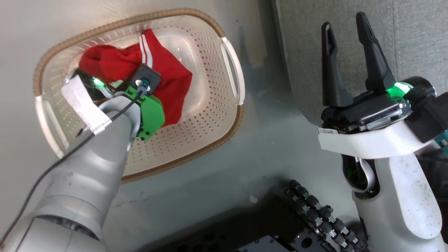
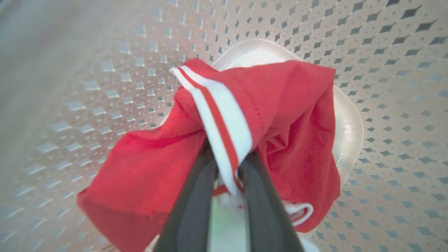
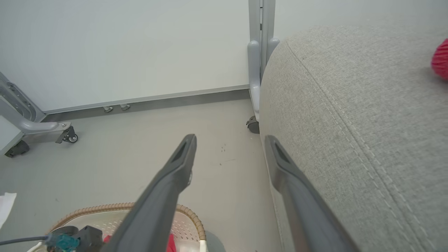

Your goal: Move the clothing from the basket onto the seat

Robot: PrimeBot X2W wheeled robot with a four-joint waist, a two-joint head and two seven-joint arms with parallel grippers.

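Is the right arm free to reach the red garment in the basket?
Probably not: the left gripper is shut on the red garment inside the basket, that arm crossing the opening; the right gripper stands open by the seat.

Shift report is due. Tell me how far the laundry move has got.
Done, it seems: a red scrap of fabric lies on the grey woven-fabric seat cushion, likely one garment. In hand: the left gripper is shut on the red garment with white stripe trim, inside the cream perforated plastic basket. Left: carry it to the seat; the right gripper is open.
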